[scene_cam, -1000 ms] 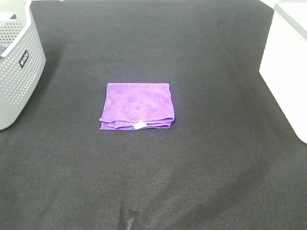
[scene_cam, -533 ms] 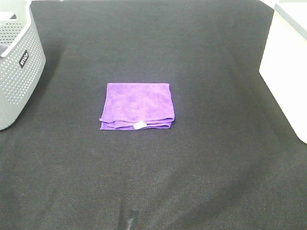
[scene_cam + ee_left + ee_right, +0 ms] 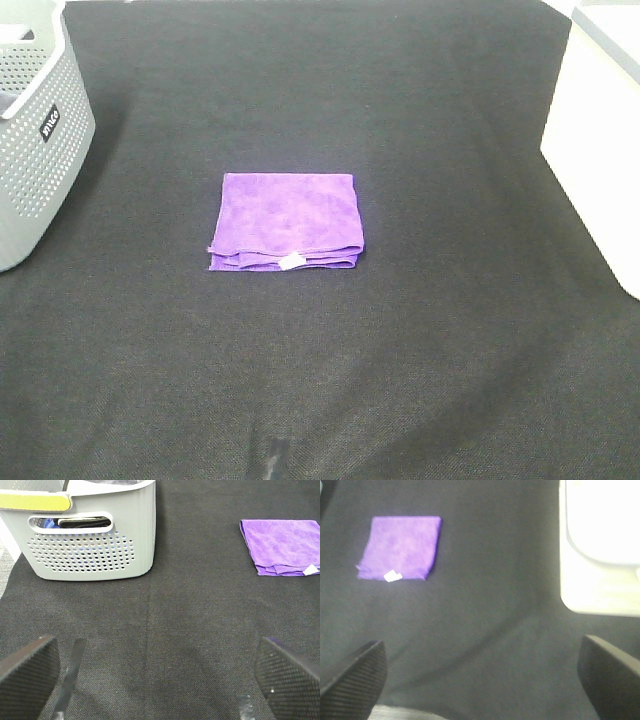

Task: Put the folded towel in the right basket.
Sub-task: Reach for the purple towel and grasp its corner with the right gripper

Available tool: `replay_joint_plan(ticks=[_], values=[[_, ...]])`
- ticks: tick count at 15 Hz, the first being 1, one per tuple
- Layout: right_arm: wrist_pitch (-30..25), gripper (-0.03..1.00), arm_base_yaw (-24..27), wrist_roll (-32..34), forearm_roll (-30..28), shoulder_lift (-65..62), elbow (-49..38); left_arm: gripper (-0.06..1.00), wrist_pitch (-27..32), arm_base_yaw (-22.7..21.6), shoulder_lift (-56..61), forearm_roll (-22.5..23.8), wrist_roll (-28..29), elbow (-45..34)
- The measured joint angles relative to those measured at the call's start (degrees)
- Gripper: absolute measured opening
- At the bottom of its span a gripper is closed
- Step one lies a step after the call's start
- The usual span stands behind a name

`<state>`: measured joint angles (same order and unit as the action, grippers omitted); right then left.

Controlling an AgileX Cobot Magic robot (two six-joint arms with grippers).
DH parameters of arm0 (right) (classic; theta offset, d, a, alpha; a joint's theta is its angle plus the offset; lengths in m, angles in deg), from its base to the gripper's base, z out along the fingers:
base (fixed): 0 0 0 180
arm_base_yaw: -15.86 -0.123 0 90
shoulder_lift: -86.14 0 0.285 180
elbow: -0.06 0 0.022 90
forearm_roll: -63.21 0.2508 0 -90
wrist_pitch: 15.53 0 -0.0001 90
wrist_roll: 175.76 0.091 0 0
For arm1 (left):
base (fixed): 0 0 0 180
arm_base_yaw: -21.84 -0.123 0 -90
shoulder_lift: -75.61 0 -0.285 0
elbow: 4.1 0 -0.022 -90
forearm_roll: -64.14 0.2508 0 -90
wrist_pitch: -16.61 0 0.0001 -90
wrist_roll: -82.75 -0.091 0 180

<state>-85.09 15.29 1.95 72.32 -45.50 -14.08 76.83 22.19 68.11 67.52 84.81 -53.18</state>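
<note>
**Op:** Where's my towel?

**Spotter:** Your towel (image 3: 286, 221) lies flat on the desk (image 3: 430, 340), about mid-desk, a bit left of ctr. It's purple and folded to a near square. The stacked edges and a small white tag (image 3: 291, 262) face the near edge.

**Op:** And the baskets?

**Spotter:** The white basket (image 3: 598, 150) sits at the right edge toward the far corner, well apart from the towel, and it's cut off by the overhead pic. The grey basket (image 3: 35, 130) is at the far-left corner, w/ a perforated wall and a small dark label. Thru its handle slot in the left wrist cam you can see sth dark and sth blue inside. Can't tell what they are.

**Op:** Grippers?

**Spotter:** You only get them in the wrist cams. The left gripper (image 3: 159, 675) has its fingers (image 3: 27, 672) spread wide, w/ only black cloth btwn them. It's well apart from the towel, and the grey basket is ahead of it. The right gripper (image 3: 484, 677) is wide too, fingers (image 3: 612, 675) far apart over bare cloth. The towel and white basket are both ahead of it, and it touches neither. That view is blurry.

**Op:** Anything else on the desk?

**Spotter:** A pale strip (image 3: 272, 458) on the cloth at the near edge.
</note>
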Motion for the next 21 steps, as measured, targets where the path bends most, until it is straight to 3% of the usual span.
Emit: replay_joint_plan(ticks=[2, 6, 11, 16, 21], values=[[0.0, 0.98, 0.0, -1.0, 5.0, 10.1, 6.6, 0.99, 0.0, 0.0, 0.0, 0.0, 0.0, 0.0], [-0.1, 0.98, -1.5, -5.3, 19.8, 26.5, 8.5, 0.99, 0.0, 0.0, 0.0, 0.0, 0.0, 0.0], [14.3, 0.97, -15.2, -5.3, 23.2, 52.7, 13.8, 0.99, 0.0, 0.0, 0.0, 0.0, 0.0, 0.0], [15.5, 0.97, -16.0, -8.6, 26.1, 82.2, 34.7, 0.99, 0.0, 0.0, 0.0, 0.0, 0.0, 0.0], [14.5, 0.96, -16.0, -7.7, 26.0, 97.9, 48.5, 0.99, 0.0, 0.0, 0.0, 0.0, 0.0, 0.0]])
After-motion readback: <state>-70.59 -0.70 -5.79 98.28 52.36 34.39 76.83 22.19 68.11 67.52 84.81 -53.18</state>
